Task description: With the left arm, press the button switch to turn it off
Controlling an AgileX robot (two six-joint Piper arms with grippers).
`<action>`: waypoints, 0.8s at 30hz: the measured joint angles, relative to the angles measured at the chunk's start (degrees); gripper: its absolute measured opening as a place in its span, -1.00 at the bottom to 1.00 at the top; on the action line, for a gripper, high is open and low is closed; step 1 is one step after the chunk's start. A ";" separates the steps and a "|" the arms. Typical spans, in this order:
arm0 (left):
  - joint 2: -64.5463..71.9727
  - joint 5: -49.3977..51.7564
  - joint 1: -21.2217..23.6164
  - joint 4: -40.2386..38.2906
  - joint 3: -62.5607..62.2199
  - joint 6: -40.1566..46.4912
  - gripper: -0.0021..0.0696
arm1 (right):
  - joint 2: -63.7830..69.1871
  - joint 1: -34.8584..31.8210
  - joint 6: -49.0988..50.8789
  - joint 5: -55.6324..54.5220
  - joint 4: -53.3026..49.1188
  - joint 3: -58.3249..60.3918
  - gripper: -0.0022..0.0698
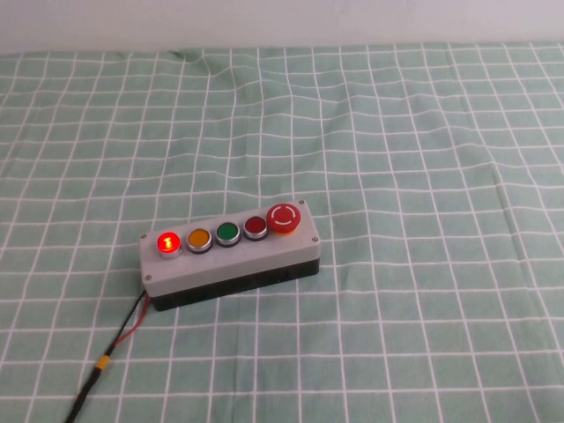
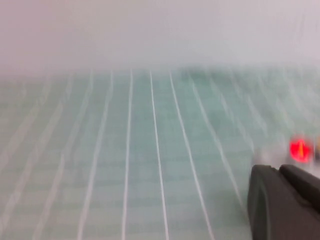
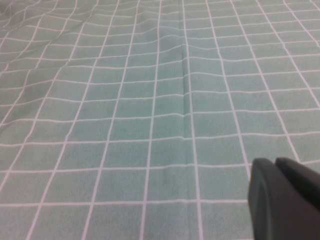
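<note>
Two grippers, left gripper [image 2: 285,202] and right gripper [image 3: 285,197], clear of lit button switch [image 1: 167,242].

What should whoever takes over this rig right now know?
Left gripper: only its dark tip shows in the left wrist view, above the green checked cloth, the lit button off to one side; jaws unreadable.
Right gripper: tip over bare cloth, jaws unreadable. Neither arm appears in the high view.
Small round red lit push button: end of the grey five-button box, by the red-black wire.
Done: nothing; it glows.
Left: press it with the left arm.
</note>
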 joint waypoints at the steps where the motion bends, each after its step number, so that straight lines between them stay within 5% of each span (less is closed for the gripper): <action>1: 0.00 -3.62 0.00 0.00 0.00 0.00 -0.95 | 0.00 0.00 0.00 0.00 0.00 0.00 -0.98; 9: 0.00 -33.11 0.00 0.00 0.00 -1.68 -0.95 | 0.00 0.00 0.00 0.00 0.00 0.00 -0.98; 21: -0.14 -55.13 0.00 -2.01 -0.41 -7.00 -0.95 | 0.00 0.00 0.00 0.00 0.00 0.00 -0.98; 24: -0.18 -54.11 0.00 -2.41 -4.79 -7.79 -0.95 | 0.00 0.00 0.00 0.00 0.00 0.00 -0.98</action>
